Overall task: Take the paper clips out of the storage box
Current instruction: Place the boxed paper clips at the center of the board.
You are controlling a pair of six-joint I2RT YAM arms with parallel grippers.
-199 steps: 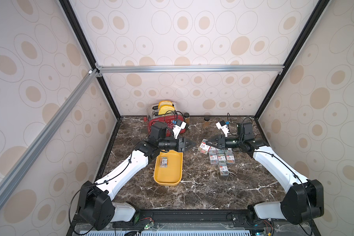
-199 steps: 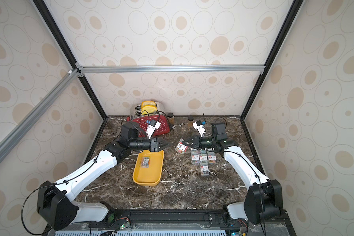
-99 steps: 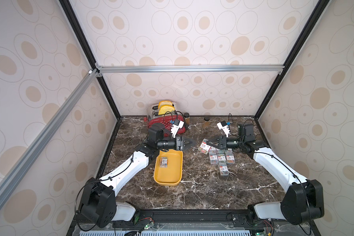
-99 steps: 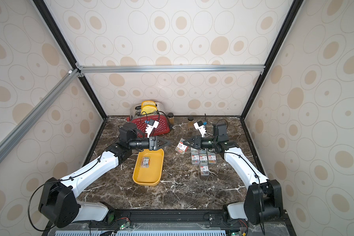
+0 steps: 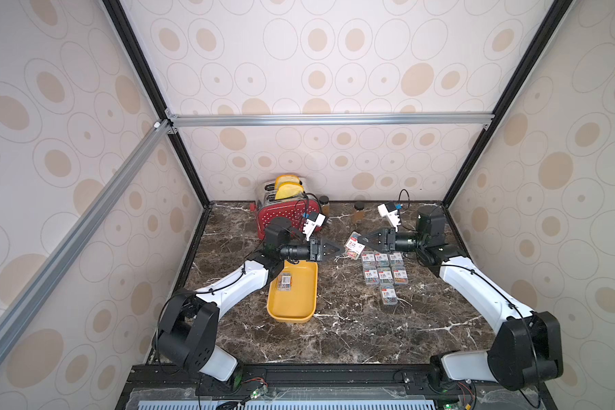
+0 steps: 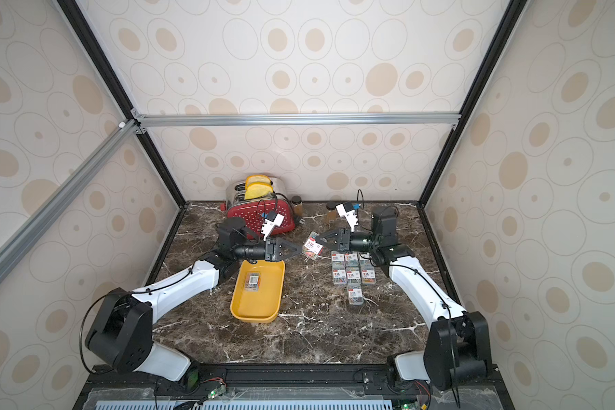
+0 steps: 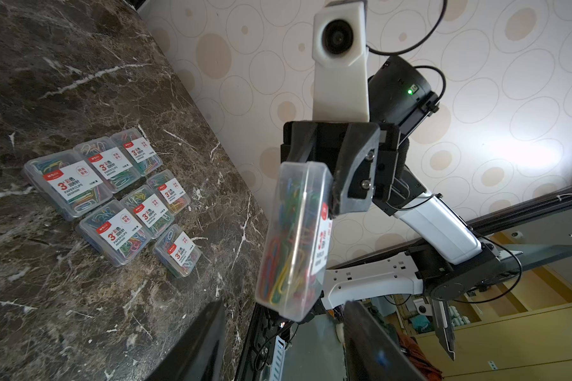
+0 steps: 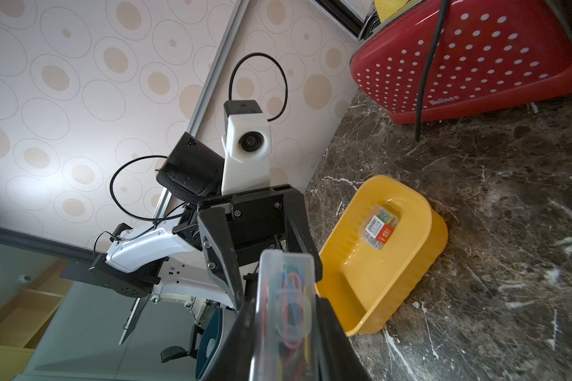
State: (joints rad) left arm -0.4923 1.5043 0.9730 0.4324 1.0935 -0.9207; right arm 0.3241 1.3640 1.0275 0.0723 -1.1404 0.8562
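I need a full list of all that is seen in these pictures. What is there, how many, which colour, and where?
paper clip cases: seven, clear with multicoloured clips, in rows on the table by the right arm
boxed case: one, clear, in the far part of the storage box
held case: one, clear, in the air between the grippers
storage box: one, mustard yellow, mid table
toaster: one, red with white dots, at the back wall
toast slices: two, yellow, in the toaster
small jars: two, amber, at the back wall
table: one, dark marble
left gripper: black, open, close to the held case
right gripper: black, shut on the held case
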